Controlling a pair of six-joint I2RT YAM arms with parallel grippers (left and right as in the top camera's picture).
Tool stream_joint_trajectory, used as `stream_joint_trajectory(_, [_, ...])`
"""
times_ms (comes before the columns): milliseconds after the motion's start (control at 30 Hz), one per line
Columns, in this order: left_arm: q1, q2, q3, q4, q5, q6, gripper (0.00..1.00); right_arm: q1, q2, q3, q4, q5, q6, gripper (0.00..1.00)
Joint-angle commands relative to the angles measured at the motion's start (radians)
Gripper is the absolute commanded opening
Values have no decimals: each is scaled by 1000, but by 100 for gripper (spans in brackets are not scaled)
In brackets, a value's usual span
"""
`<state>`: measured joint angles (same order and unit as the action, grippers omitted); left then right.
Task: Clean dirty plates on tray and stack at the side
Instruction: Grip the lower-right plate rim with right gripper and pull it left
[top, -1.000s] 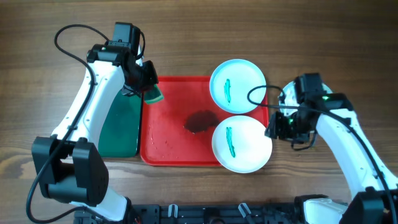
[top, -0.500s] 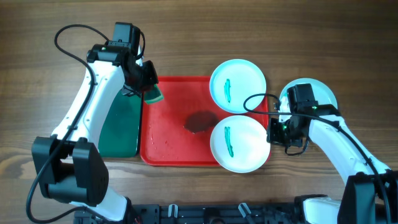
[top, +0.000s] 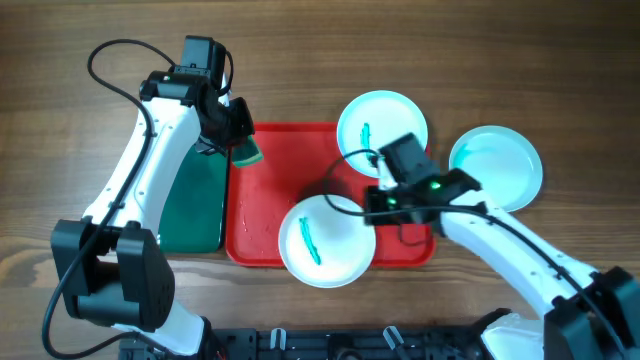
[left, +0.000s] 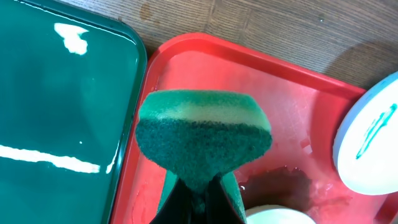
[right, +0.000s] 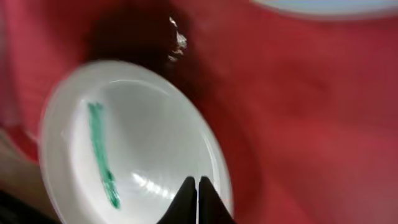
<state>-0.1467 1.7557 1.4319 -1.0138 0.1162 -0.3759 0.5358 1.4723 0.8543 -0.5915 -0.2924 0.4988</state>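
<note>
Gripping the sponge (left: 202, 137) with the left gripper (top: 238, 143): clamped tight on its lower end, dark-green scrub face toward the wrist camera, a yellow band across the top. Parked over the far-left corner of the red tray (top: 265, 220), just beside the green tray (top: 195, 205) that lies along the red tray's left edge. Held well clear of the tray floor. Pinching the near plate (top: 330, 245) with the right gripper (top: 372, 203): closed on the plate's right rim, fingertips together over the edge in the wrist view. Sitting at the tray's near edge, about mid-length, and overhanging the near rim toward the table (top: 300, 60) edge. Can't tell whether lifted or resting on the rim. Marked with a teal streak (right: 102, 155) running down the left half of its face. Blurred in the right wrist view, so no finer detail. Seeing the far plate (top: 385, 118) at the tray's far-right corner, overhanging the far rim, with a short teal streak on its face, partly covered by the right arm. Seeing the side plate (top: 497, 167) off the tray, on the table near the right edge, well apart from the near plate, with only a faint teal smear. Also seeing a dark wet patch (left: 280, 183) on the tray floor near its middle, just beyond the near plate.
</note>
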Motion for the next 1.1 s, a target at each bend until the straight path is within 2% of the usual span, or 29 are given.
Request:
stream_joint_trajectory(0, [-2,-21,12,3,-10,-2,4,72,104,61,71,4,115,4])
stream_joint_trajectory(67, [-2,-21,12,3,-10,-2,4,86,201,160,2,0,94,4])
stream_joint_trajectory(133, [-2,-21,12,2,-10,-2,4,85,226,264,-129,14,19,10])
stream_joint_trajectory(233, [-2,-21,12,3,-14,-1,4,80,222,418,-352,163,-89,27])
stream_joint_trajectory(333, [-2,-21,12,3,-14,-1,4,46,230,408,-462,226,-231,33])
stream_joint_trajectory(467, [-2,-21,12,3,-14,-1,4,39,230,309,-406,143,-326,34])
stream_joint_trajectory(600, [-2,-21,12,2,-14,-1,4,39,232,199,-279,80,-344,38])
stream_joint_trajectory(767, [-2,-21,12,2,-14,-1,4,39,244,122,-200,40,-344,38])
stream_joint_trajectory(833, [-2,-21,12,2,-14,-2,4,39,250,119,-191,29,-341,31])
stream_joint_trajectory(933, [-2,-21,12,2,-14,-2,4,39,252,120,-168,13,-335,6])
stream_joint_trajectory(1067, [-2,-21,12,2,-14,-2,4,39,252,173,-163,5,-199,4])
